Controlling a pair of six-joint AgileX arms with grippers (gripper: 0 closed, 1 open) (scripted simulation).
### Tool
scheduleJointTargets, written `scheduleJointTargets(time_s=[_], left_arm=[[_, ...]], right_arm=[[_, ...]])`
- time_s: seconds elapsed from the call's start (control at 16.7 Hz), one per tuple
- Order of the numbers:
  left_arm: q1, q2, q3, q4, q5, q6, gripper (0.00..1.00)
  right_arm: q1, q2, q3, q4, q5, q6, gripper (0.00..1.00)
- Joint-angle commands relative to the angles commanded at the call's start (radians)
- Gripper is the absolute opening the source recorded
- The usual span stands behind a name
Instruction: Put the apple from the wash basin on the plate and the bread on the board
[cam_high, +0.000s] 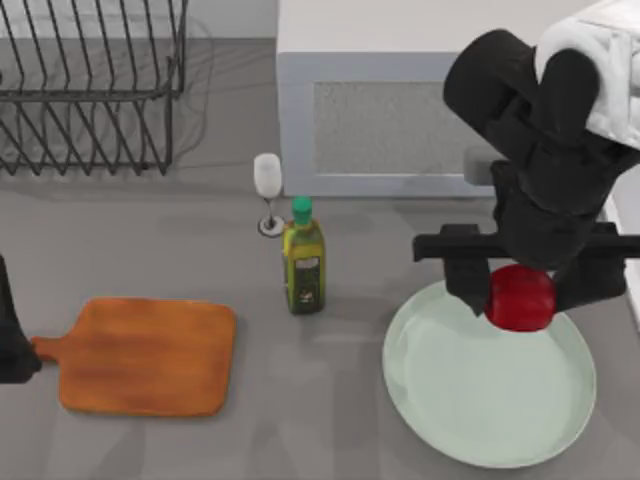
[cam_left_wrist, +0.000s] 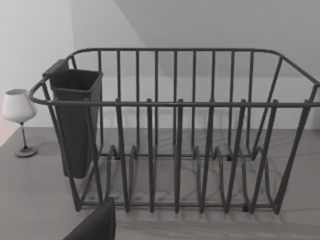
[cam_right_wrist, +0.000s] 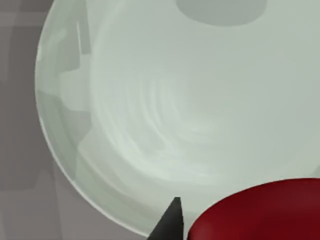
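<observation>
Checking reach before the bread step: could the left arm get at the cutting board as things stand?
Probably yes: the left pincer sits at the table's left edge beside the cutting board, whose top is bare, with nothing between them.

Board (cam_high: 148, 356) left, bottle (cam_high: 303, 258) middle, plate (cam_high: 470, 410) right; apple (cam_high: 519, 297) over plate.

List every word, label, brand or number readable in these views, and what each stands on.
None can be read.
The olive oil bottle beside the wine glass carries a front label, but its print is too small to make out.
The plate, the apple, the board and the dish rack bear no text.
</observation>
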Motion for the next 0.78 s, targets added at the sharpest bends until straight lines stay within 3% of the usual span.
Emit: scheduleJointTargets(time_s=[0.3,0.78], left_arm=[[0.000,0.000,0.000,0.000,0.000,0.000,1.00],[0.000,0.000,0.000,0.000,0.000,0.000,1.00]], right_arm=[[0.000,0.000,0.000,0.000,0.000,0.000,0.98],[0.000,0.000,0.000,0.000,0.000,0.000,1.00]])
